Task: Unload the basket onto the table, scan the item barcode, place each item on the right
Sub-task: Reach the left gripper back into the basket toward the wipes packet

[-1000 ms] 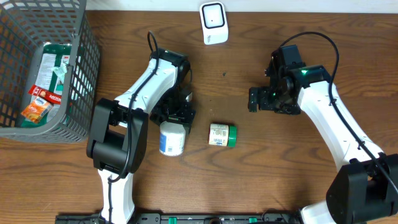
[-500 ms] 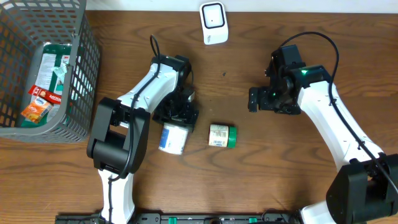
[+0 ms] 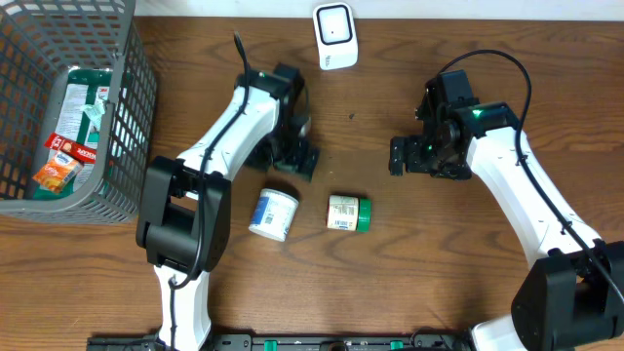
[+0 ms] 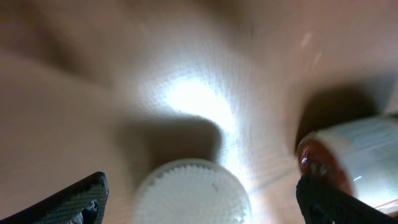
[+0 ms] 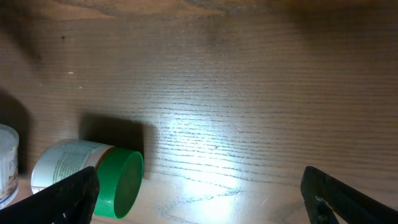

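A white jar point(image 3: 273, 214) with a blue-printed label lies on its side on the wooden table, with nothing holding it. Its ribbed white cap point(image 4: 193, 194) fills the bottom of the blurred left wrist view, between the spread fingers point(image 4: 74, 200). My left gripper point(image 3: 293, 154) hangs open just behind the jar. To the jar's right lies a green-capped bottle point(image 3: 348, 212), barcode label up. Its green cap point(image 5: 118, 183) faces my right gripper point(image 5: 202, 202), which is open and empty. In the overhead view the right gripper point(image 3: 397, 156) hovers to the right of the bottle. The white scanner point(image 3: 334, 37) stands at the back.
A grey wire basket point(image 3: 117, 107) holding several packaged items stands at the far left. Bare wooden tabletop lies between the two arms and along the front edge.
The left gripper opened off the white jar and drew back toward the far side of the table. The jar stayed lying on the table. The right arm has not moved.
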`<state>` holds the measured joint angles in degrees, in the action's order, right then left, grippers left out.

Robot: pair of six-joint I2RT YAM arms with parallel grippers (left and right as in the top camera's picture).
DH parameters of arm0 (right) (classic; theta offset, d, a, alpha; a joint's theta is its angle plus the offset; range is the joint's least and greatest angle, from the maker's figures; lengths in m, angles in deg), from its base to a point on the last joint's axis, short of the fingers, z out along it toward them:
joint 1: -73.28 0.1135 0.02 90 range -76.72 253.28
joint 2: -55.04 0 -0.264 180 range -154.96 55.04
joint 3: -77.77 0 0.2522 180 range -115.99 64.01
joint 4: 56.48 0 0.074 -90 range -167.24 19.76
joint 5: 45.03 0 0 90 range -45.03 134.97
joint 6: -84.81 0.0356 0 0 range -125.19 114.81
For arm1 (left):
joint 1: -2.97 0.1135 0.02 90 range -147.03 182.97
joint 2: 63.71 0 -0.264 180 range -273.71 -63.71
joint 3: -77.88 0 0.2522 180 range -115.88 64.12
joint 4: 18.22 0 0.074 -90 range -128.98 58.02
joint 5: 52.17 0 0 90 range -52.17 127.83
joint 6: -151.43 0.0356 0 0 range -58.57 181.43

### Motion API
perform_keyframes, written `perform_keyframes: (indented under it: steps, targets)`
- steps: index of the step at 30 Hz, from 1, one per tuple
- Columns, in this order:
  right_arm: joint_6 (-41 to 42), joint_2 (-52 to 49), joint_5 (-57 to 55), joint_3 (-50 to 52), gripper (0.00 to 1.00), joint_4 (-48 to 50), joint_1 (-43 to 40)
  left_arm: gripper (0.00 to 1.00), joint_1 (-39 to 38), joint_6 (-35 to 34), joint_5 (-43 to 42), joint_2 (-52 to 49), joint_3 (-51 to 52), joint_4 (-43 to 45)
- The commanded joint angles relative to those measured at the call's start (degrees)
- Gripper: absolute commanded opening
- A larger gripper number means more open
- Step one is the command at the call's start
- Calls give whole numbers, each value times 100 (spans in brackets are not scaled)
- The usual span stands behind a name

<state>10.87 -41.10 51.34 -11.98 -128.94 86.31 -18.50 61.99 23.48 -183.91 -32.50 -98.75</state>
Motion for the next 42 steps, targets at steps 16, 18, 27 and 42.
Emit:
perform_keyframes:
  steps: [16,18,27,42]
  targets:
    - [-46,39,-48,9,99,0,-20,97,2780,-892,1893,1307,-4784,-232]
    - [-46,39,-48,9,99,0,-20,97,3322,-990,1891,1281,-4774,-216]
    - [-46,39,-48,9,99,0,-20,99,4673,-1027,1753,321,-4319,-367]
    - [-46,39,-48,9,99,0,-20,99,4846,-1049,942,-1891,-4319,-1027]
